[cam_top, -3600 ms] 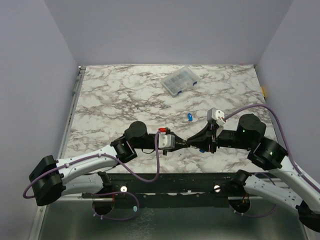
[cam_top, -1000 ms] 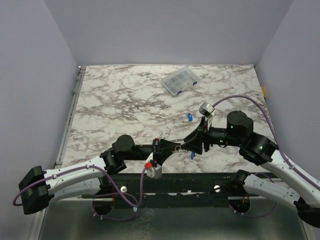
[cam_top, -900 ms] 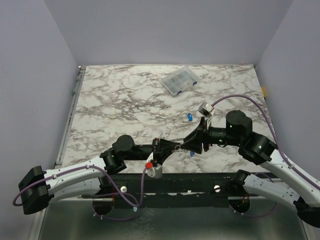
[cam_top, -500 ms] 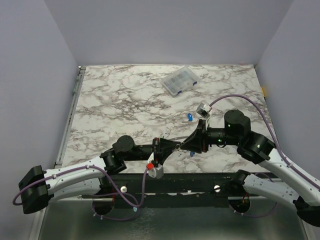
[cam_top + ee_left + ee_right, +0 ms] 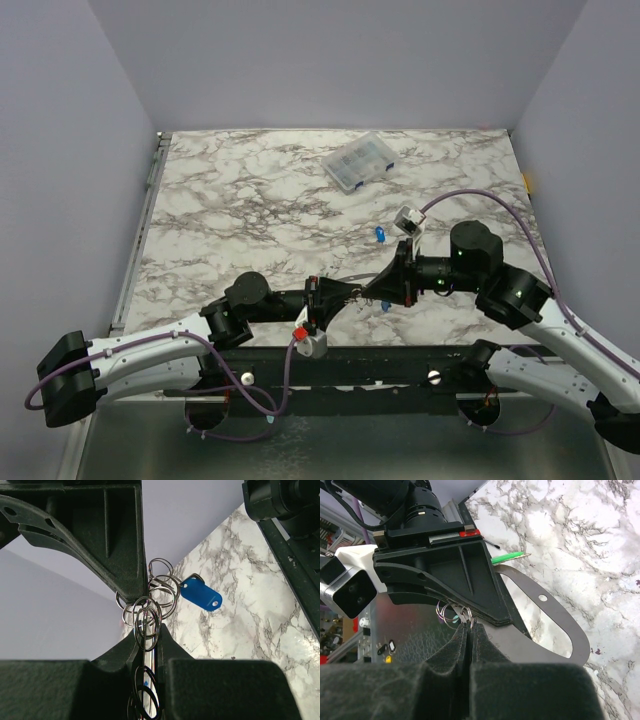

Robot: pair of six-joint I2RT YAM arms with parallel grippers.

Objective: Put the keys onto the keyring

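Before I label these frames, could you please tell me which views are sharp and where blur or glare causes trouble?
Top external: evenly lit, table sharp. Left wrist: chain rings and blue key crisp, its fingers dark and grainy. Right wrist: right gripper blurred up close, table bright.

Top view. You have open surface (image 5: 220, 200) across the left half and upper left of frame. Upper centre-right: a clear compartment box (image 5: 358, 162) blocks a low pass. Centre: a loose blue key (image 5: 380, 235) lies just beyond the right arm (image 5: 470, 262). Lower centre: left end effector (image 5: 349, 293) and right end effector (image 5: 367, 291) meet tip to tip, with the keyring (image 5: 150, 605) bunched between them. No way through there.
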